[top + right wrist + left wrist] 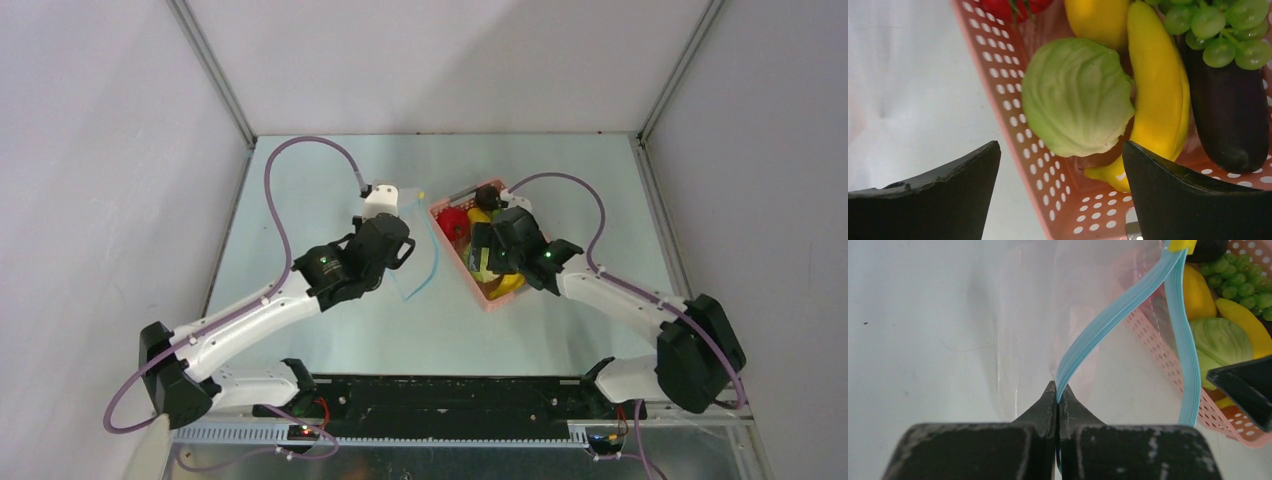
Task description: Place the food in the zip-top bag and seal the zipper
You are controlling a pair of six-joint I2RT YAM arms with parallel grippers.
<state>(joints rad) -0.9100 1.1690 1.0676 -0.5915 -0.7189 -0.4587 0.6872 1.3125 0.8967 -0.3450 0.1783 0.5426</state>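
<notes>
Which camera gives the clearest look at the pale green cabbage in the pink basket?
The right wrist view: the cabbage fills the middle of the picture, unobstructed, just beyond the open jaws. The left wrist view shows it smaller, near the right edge, partly behind the zipper strip. In the top view the right arm covers it.

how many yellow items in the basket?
2: banana between the cabbage and the dark purple piece; rounder yellow piece between banana and red fruit. More may hide underneath.
</notes>
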